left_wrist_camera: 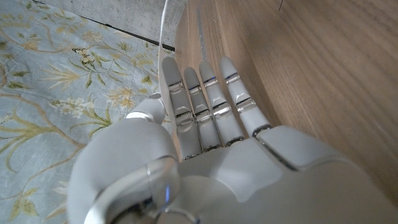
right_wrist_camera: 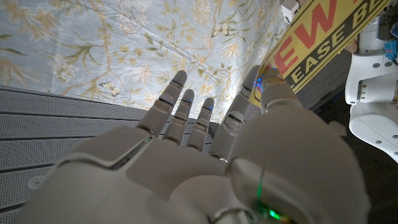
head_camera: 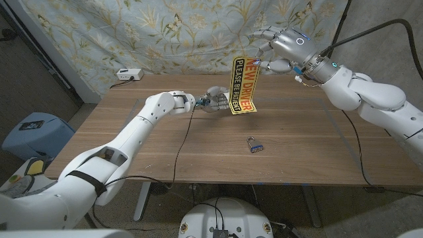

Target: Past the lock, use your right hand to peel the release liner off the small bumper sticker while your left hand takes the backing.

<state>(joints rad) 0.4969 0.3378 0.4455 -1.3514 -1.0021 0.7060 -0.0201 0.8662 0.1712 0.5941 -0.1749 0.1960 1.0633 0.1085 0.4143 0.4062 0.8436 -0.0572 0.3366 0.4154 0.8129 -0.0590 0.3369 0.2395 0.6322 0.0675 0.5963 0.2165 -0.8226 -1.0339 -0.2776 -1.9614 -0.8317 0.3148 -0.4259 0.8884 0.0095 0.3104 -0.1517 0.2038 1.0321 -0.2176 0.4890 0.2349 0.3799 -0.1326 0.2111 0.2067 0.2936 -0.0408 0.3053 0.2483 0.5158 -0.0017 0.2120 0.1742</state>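
The yellow bumper sticker point(head_camera: 242, 86), lettered "NEW DRIVER PLEASE BE PATIENT", hangs in the air over the far middle of the table. My right hand point(head_camera: 281, 47) pinches its top end between thumb and a finger, the other fingers spread. In the right wrist view the sticker point(right_wrist_camera: 323, 37) runs off from that hand point(right_wrist_camera: 249, 143). My left hand point(head_camera: 215, 100) is just left of the sticker's lower part, above the table. In the left wrist view the left hand point(left_wrist_camera: 205, 155) has the sticker's thin white edge between thumb and finger. A small padlock point(head_camera: 254, 146) lies nearer on the table.
A white box point(head_camera: 129, 75) with a cable sits at the far left corner of the wooden table point(head_camera: 154, 155). A thin cable point(head_camera: 183, 142) trails from the left wrist across the table to the front edge. A floral curtain point(head_camera: 165, 33) hangs behind.
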